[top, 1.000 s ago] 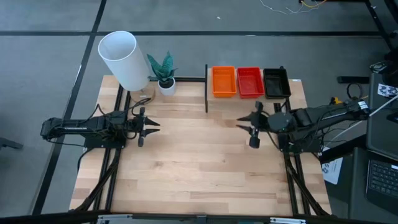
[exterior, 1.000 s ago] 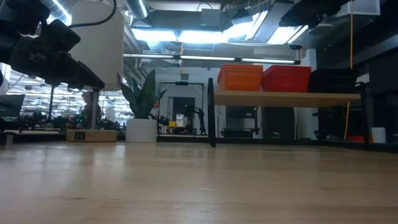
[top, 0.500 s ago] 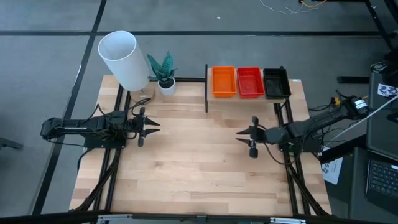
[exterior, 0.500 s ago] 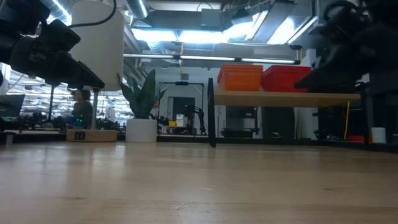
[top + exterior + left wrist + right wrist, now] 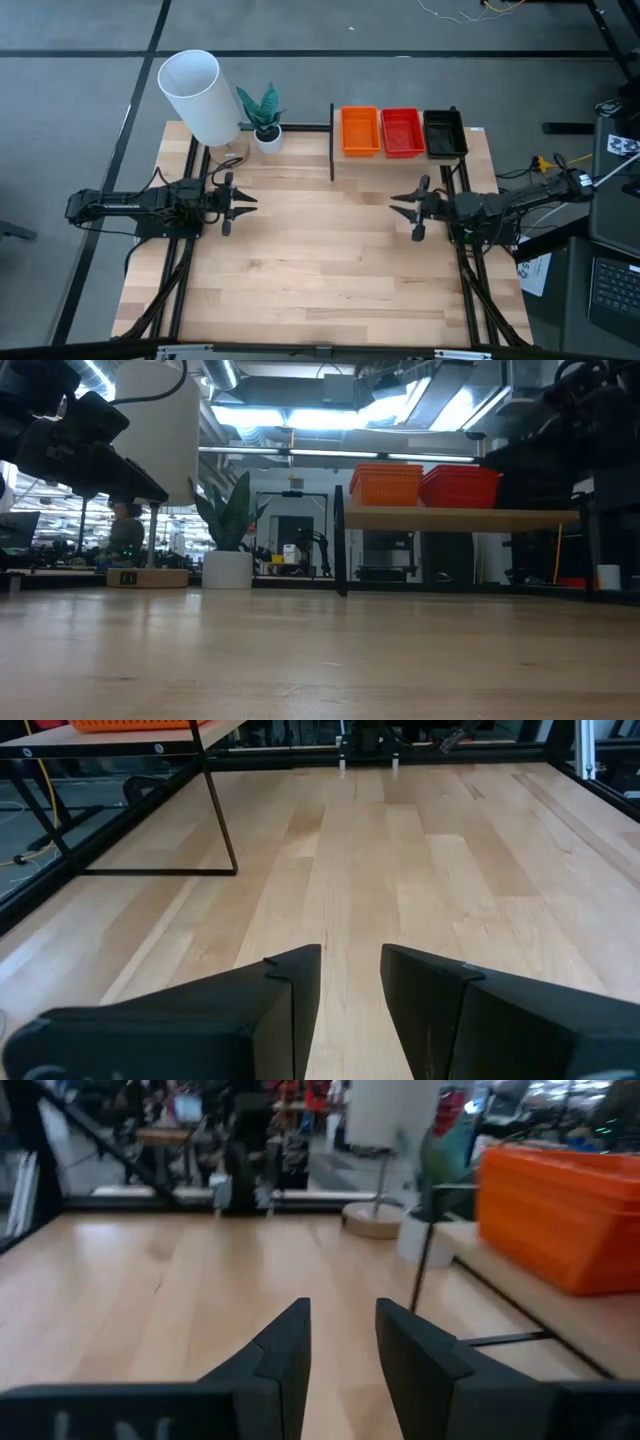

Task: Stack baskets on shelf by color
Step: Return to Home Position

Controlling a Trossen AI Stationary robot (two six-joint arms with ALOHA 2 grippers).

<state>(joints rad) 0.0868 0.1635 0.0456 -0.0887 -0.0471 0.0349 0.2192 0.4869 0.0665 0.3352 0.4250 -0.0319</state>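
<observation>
1. Three basket stacks sit side by side on the shelf at the table's far right. From left to right there is one orange stack, one red stack and one black stack. How many baskets each holds I cannot tell.
2. My right gripper hovers just nearer than the shelf, with a narrow gap and nothing held.
3. My left gripper hovers at the left, well apart, likewise narrow and empty.
4. One potted plant and one white cylinder stand left of the shelf.
</observation>
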